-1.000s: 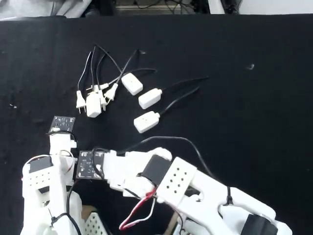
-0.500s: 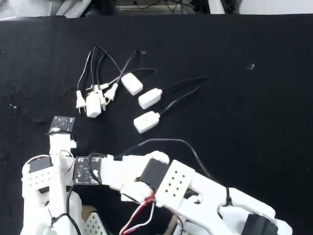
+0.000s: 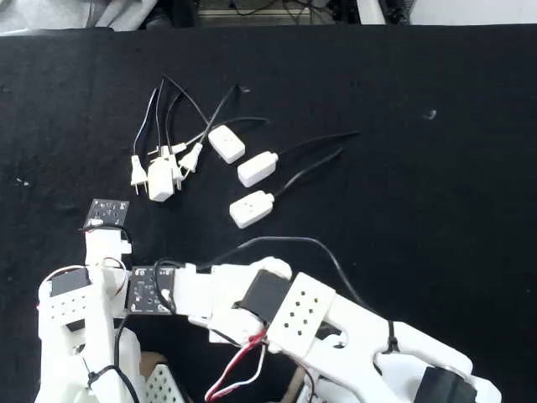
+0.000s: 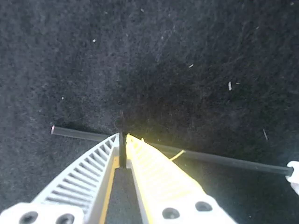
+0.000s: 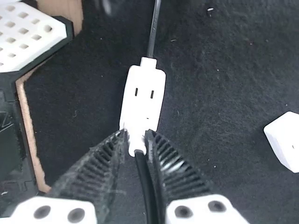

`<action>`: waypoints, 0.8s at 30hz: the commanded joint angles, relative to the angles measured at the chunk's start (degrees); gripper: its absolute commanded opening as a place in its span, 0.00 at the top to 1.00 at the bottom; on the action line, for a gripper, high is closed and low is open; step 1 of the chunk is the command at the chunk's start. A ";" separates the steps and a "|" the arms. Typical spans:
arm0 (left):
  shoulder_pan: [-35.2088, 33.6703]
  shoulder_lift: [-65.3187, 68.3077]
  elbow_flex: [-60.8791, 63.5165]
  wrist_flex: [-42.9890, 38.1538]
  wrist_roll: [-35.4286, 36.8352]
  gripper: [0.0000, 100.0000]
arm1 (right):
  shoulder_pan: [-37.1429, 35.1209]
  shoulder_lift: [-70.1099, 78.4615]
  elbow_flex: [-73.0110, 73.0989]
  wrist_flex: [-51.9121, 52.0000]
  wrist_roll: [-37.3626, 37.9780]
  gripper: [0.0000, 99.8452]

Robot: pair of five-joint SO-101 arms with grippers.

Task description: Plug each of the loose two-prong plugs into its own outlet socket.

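In the right wrist view my right gripper (image 5: 135,135) is shut on a white two-prong plug (image 5: 137,145) with a black cord. The plug meets the near end of a white outlet socket (image 5: 144,95) whose top face shows two slots. The left gripper (image 4: 122,136) is shut, and its tips rest at a black cord (image 4: 219,158) lying across the cloth. From above, four loose plugs (image 3: 159,178) lie bunched at the upper left, with three white sockets (image 3: 258,168) to their right. The right arm (image 3: 277,306) stretches leftward along the table's near edge, beside the left arm (image 3: 80,311).
A second white socket (image 5: 284,140) lies off to one side of the held plug. A white perforated block (image 5: 23,32) on a wooden board stands close to the other side. The black cloth (image 3: 419,168) spans the whole visible table.
The right arm's wrist slid slightly toward the near edge, then held still. The plugs and sockets at the upper left have not moved.
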 commanded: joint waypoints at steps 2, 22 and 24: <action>0.22 0.70 0.84 -1.67 0.26 0.97 | 0.97 0.13 0.75 -0.79 0.97 0.99; 0.22 0.70 0.84 -1.67 0.26 0.97 | 0.79 2.68 1.98 -3.69 1.58 0.99; 0.22 0.70 0.84 -1.67 0.26 0.97 | 0.88 2.68 2.24 -3.16 2.99 0.99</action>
